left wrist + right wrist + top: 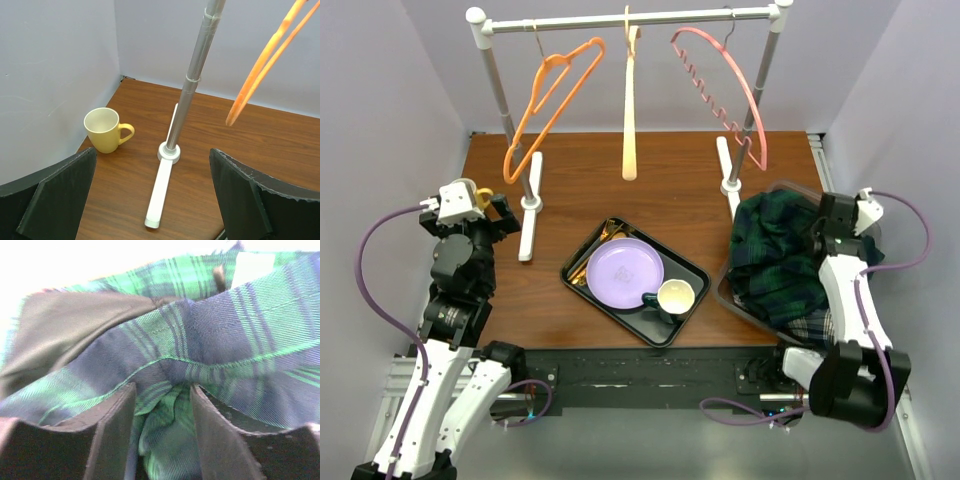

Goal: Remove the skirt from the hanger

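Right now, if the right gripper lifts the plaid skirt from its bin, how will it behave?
Likely floppy: the skirt lies crumpled in folds in the bin. It would probably drape and trail, not lift whole. Its woven texture suggests decent grip for the right gripper.

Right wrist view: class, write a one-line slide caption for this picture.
Right gripper straddling a fold of the green-and-navy plaid skirt, its dark lining showing at left.
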Motion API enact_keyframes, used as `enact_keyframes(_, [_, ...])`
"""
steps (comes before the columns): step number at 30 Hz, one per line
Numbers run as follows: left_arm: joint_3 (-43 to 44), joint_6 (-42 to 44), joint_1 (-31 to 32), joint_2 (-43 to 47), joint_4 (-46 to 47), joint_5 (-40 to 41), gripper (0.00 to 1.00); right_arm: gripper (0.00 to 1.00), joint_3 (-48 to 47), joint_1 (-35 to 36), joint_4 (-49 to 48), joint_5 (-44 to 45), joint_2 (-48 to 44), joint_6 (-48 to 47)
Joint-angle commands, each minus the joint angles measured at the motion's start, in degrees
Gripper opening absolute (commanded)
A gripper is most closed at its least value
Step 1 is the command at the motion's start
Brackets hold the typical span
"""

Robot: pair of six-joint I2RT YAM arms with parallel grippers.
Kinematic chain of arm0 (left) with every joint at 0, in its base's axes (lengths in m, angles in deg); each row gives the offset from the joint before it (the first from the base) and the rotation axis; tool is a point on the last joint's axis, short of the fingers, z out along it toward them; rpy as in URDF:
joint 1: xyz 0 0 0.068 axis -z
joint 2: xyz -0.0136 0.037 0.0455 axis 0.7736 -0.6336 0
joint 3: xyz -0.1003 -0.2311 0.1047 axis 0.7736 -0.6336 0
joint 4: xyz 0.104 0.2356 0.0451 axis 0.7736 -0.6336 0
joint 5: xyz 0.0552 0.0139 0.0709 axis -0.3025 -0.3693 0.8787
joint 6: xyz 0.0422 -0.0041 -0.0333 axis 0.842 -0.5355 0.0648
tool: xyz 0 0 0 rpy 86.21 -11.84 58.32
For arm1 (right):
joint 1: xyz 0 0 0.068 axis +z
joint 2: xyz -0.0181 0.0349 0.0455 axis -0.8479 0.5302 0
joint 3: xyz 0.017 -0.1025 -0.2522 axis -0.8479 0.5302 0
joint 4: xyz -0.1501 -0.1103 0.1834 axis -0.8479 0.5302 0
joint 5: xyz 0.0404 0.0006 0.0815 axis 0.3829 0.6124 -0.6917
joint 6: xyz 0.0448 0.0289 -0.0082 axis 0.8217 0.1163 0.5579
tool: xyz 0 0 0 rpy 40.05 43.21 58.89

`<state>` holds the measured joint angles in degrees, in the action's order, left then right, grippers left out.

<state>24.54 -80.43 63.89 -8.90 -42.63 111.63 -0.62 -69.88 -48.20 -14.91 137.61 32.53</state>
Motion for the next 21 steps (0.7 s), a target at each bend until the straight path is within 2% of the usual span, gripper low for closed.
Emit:
enact_keyframes(1, [-0.06,-0.18,0.23,0.1,3.18,0.45,1.0,0.53,-6.58,0.39,5.08,-2.59,-5.09,-2.8])
enact_keyframes(8, [0.03,-0.44,0.23,-0.25,3.27,0.01,1.0,0.5,-9.93,0.91,5.7,-17.47,-5.1,-0.79])
enact_keyframes(11, [-0.06,-0.35,0.23,-0.42,3.27,-0.25,1.0,0.49,-5.99,0.91,3.95,-21.78,-4.75,3.34])
enact_keyframes(13, [-0.06,-0.27,0.23,-0.6,3.27,-0.25,1.0,0.49,0.07,0.83,1.15,-23.54,-3.52,6.49])
enact_keyframes(18, [-0.32,-0.27,0.32,-0.51,3.27,-0.25,1.0,0.48,8.43,0.21,-7.01,-16.0,3.41,3.9])
enact_keyframes(21, [-0.5,-0.18,0.67,-0.42,3.62,-0.69,1.0,0.46,7.31,0.03,-10.45,-12.3,9.66,-0.4])
